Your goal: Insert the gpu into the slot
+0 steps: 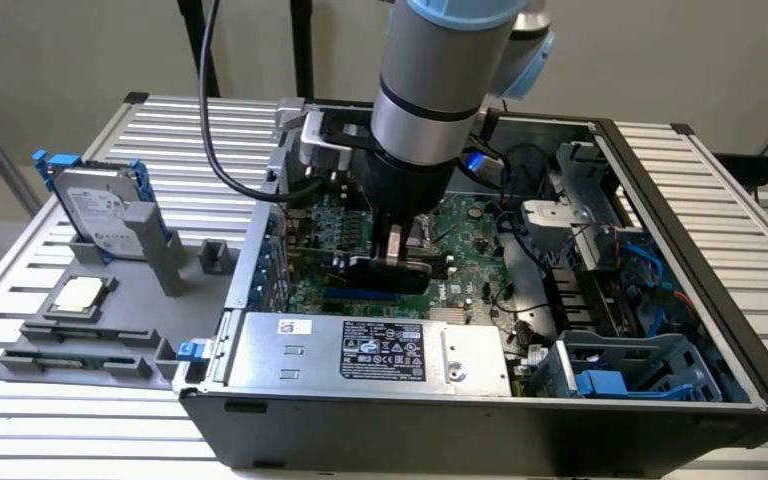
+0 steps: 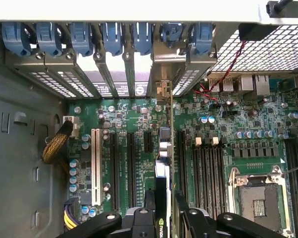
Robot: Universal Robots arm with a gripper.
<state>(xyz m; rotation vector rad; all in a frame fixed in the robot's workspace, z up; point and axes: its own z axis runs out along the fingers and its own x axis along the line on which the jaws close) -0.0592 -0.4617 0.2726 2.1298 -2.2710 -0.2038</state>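
Contents of the bench, listed from the exterior view's left to its right.

Grey ribbed fixture tray (image 1: 144, 310) — carries a silver hard drive in a blue bracket (image 1: 97, 212), a small square silver processor chip (image 1: 80, 294) and flat grey memory sticks (image 1: 75, 345) in their holders.

Open black computer case (image 1: 491, 430) — large silver labelled power-supply box (image 1: 357, 350) along its near wall, green motherboard (image 1: 471, 265) on its floor.

Robot gripper (image 1: 395, 258) — reaches down into the case, closed on the two faces of the gpu (image 1: 387, 274), a thin flat black card held on edge. In the wrist view the gripper (image 2: 164, 206) straddles the gpu (image 2: 162, 181), which runs edge-on toward the row of blue bracket clips (image 2: 112, 37) at the rear wall.

Long narrow bright-blue plastic slot (image 1: 352, 296) lies directly beneath the card's lower edge. Whether that edge has entered it cannot be told.

Blue plastic drive cage (image 1: 624, 370) sits at the far right, uninvolved.

Handling note: seating likely goes best with the card upright, its edge parallel to the strip, the bracket end lined up with the rear opening, and the pressure straight down and even. A tilt would probably jam one end.
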